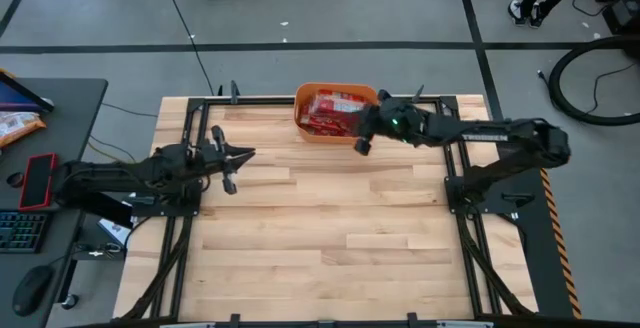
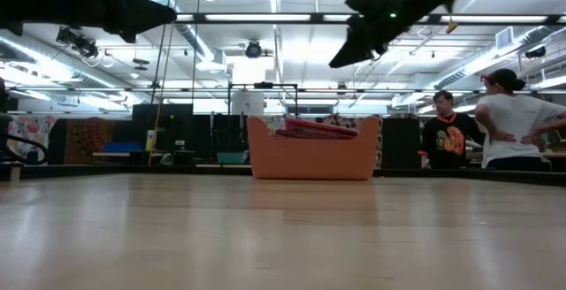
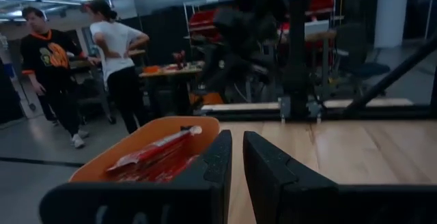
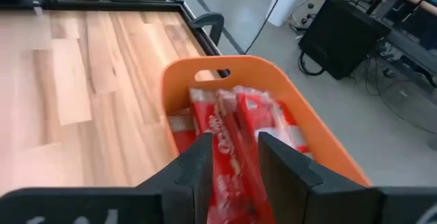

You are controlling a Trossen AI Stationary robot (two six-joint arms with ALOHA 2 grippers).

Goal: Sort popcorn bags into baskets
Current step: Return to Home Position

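Note:
The orange basket stands on its base at the table's far edge. Several red popcorn bags are piled in it, and the top one pokes above the rim. My right gripper hovers high over the basket's near right corner. It is open and empty, its fingers pointing down at the bags. My left gripper hangs above the table's left part. It points toward the basket, with its fingers almost together and nothing between them.
Bare wooden tabletop spreads across the middle and near side. A side desk to the left carries a red phone, a keyboard and a mouse. Two people stand in the room beyond the far edge.

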